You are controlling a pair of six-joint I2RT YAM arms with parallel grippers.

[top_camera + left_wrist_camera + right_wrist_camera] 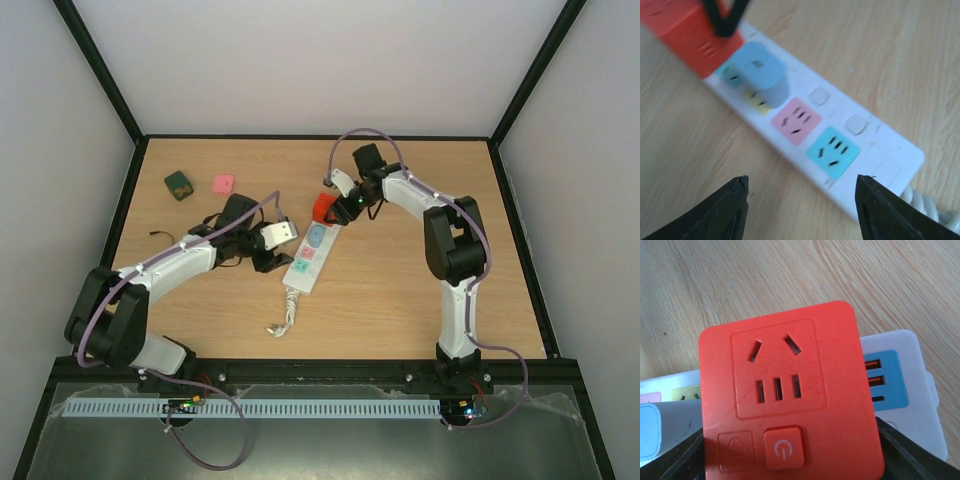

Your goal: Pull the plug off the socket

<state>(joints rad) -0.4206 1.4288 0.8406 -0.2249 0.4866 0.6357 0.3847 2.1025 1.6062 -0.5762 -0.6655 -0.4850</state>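
Now the right end effector [337,204], angled down, grips the red plug [785,390].

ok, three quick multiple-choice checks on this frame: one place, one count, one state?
1. Red plug sits where on the socket? A the end away from the cord; B the cord end; C the middle.
2. Small cubes on the table? A one; B two; C four.
3. Left gripper? A open, empty; B shut on the cord; C shut on a cube.

A: the cord trails from the opposite end.
B: a green cube and a pink cube.
A: fingers apart, nothing between them.
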